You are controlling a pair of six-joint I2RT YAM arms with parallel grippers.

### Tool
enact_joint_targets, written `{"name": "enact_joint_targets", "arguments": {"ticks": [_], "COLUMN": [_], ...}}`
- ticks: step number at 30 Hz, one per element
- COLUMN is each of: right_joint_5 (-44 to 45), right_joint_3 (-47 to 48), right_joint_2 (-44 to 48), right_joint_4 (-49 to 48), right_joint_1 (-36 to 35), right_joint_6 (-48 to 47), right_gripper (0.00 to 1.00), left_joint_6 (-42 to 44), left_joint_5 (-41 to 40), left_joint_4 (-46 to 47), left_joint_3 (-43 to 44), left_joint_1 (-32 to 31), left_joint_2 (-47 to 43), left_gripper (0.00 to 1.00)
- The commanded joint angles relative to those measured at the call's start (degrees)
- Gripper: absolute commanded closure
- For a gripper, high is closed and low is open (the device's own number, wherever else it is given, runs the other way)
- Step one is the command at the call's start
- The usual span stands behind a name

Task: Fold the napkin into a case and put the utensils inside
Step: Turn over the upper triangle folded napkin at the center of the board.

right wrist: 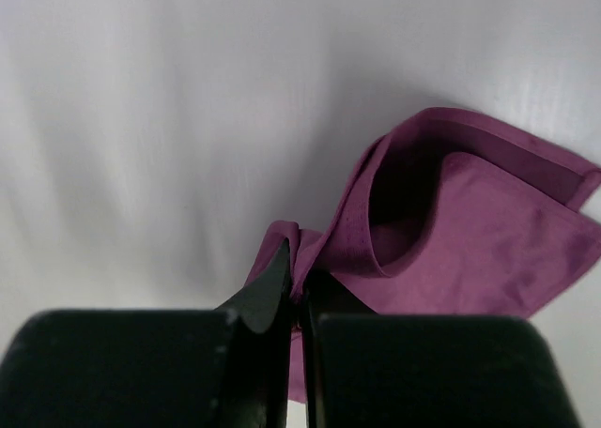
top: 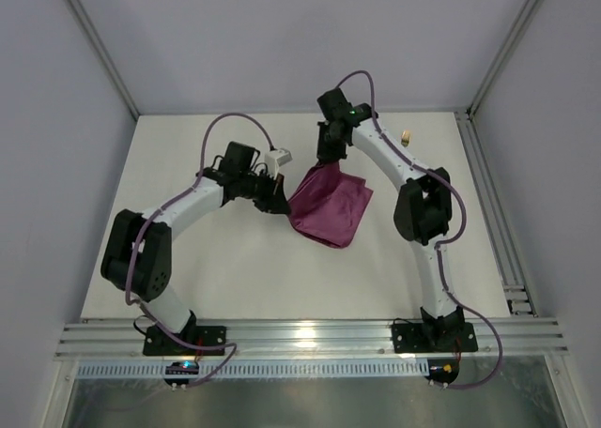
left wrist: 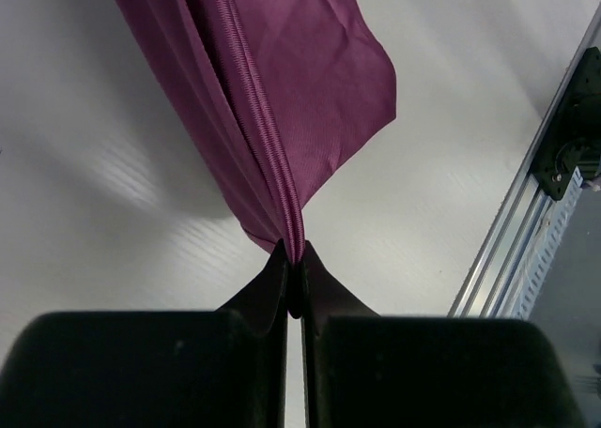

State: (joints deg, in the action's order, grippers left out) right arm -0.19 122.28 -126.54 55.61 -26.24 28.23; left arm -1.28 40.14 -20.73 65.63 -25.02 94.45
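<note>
The magenta-purple napkin (top: 329, 207) hangs crumpled between both arms over the middle of the white table, its lower part resting on the surface. My left gripper (top: 282, 203) is shut on one hemmed corner, and in the left wrist view the napkin (left wrist: 282, 90) streams away from the pinched tips of that gripper (left wrist: 293, 254). My right gripper (top: 325, 161) is shut on another edge. The right wrist view shows a fold of the napkin (right wrist: 470, 231) clamped at that gripper (right wrist: 300, 268). One utensil is in view. The cloth has no case shape.
A small gold utensil (top: 406, 137) lies near the back right of the table. An aluminium rail (top: 310, 334) runs along the near edge and another rail (top: 493, 212) down the right side. Grey walls enclose the table.
</note>
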Motion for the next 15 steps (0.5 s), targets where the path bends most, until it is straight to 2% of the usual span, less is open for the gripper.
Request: {"name": "enact_joint_targets", "arguments": {"ticks": [1,5,10,14,15], "right_joint_5": [1.1,-1.3,-1.6,-3.2,-3.9], "right_joint_3": [5.1,3.9,3.0,2.3,2.2], "right_joint_2": [-4.9,-7.8,-9.9,-11.6,-11.9], "right_joint_4": [-7.7,-15.6,-22.4,-26.6,-27.5], "right_joint_1": [-2.6,-5.1,-7.6,-8.7,-8.8], "right_joint_6": [6.0,10.5,15.2,18.3,18.9], "right_gripper": [0.96,0.96,0.94,0.82,0.76], "left_joint_6": [1.1,4.4,5.9,7.1,7.3], "left_joint_5": [6.8,7.9,9.4,8.6,8.6], "left_joint_4": [-2.4,-4.1,-4.1,-4.5,-4.6], "left_joint_3": [-1.3,-2.3,-4.2,-5.6,-5.8], "left_joint_1": [3.7,10.1,15.3,18.0,18.2], "left_joint_2": [3.4,6.3,7.8,8.2,8.5], "left_gripper": [1.00,1.00,1.00,1.00,1.00]}}
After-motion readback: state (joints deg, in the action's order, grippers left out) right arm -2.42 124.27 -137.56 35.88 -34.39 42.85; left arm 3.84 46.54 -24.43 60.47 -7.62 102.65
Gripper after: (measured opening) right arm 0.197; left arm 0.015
